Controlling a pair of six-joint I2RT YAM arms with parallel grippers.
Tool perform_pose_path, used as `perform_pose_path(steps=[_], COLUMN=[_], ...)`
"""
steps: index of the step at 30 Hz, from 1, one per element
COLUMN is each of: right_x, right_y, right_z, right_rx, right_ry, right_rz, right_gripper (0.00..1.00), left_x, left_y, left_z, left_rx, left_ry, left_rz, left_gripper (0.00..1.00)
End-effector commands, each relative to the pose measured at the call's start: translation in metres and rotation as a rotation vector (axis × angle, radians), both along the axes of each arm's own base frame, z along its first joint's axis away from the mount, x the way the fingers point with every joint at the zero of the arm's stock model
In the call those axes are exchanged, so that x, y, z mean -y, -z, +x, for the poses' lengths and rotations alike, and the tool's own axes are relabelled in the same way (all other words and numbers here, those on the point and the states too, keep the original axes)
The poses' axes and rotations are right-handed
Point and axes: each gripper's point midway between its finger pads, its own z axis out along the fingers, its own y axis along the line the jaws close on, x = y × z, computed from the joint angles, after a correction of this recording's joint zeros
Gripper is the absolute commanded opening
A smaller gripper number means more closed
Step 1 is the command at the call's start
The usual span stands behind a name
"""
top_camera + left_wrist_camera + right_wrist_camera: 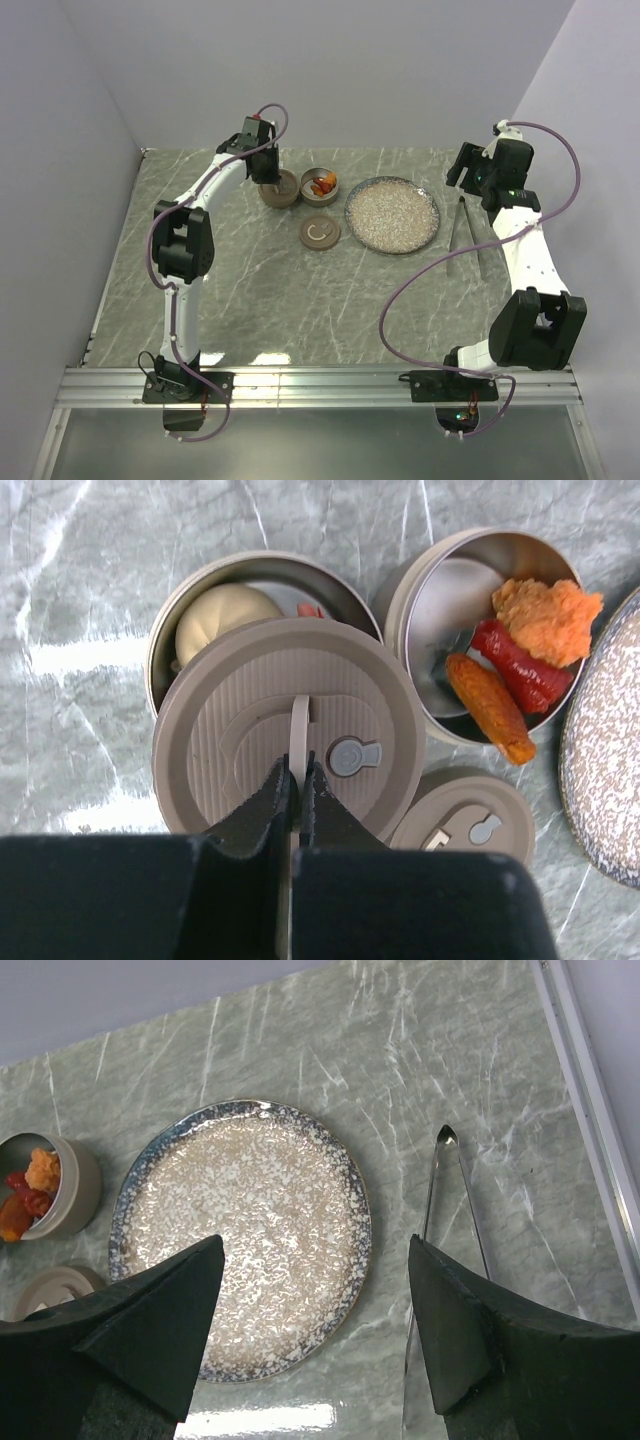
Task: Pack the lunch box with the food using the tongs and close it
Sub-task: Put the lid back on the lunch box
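Note:
The lunch box is two round beige tins. In the left wrist view my left gripper (296, 765) is shut on the thin upright tab of a ribbed lid (230, 730). The lid hangs off-centre over the left tin (165, 645), and a beige ball (222, 615) shows behind it. The right tin (440, 590) holds orange-red food pieces (520, 670). A second lid (470, 815) lies flat on the table. The tongs (440, 1190) lie right of the plate. My right gripper (315, 1260) hovers open above the plate's right edge, with nothing in it.
The speckled grey plate (392, 214) sits mid-table, between the tins (321, 185) and the tongs (465, 235). The loose lid (319, 234) lies in front of the tins. A metal rail (320, 385) runs along the near edge. Walls close in the table at the back and both sides.

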Motion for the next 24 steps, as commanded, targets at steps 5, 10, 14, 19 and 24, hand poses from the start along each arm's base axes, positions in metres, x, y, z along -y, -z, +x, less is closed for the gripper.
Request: perform_pose_path(steps=[5, 10, 14, 19, 24], right_x=[0.000, 0.001, 0.000, 0.001, 0.001], right_y=[-0.017, -0.021, -0.022, -0.024, -0.026], right_z=[0.007, 0.010, 0.012, 0.015, 0.016], right_rx=[0.038, 0.039, 0.038, 0.038, 0.039], right_ry=[0.004, 0.002, 0.000, -0.001, 0.002], right_rz=[-0.007, -0.015, -0.015, -0.017, -0.022], right_gripper=[0.81, 0.81, 0.81, 0.81, 0.81], left_x=[-0.003, -0.009, -0.007, -0.005, -0.003], left_y=[-0.013, -0.007, -0.003, 0.005, 0.011], left_z=[0.025, 0.034, 0.040, 0.045, 0.047], left_rx=[0.084, 0.091, 0.094, 0.086, 0.078], left_ry=[-0.024, -0.042, -0.028, -0.031, -0.024], left_rz=[-0.029, -0.045, -0.066, -0.071, -0.072], left_gripper=[0.00, 0.00, 0.00, 0.00, 0.00])
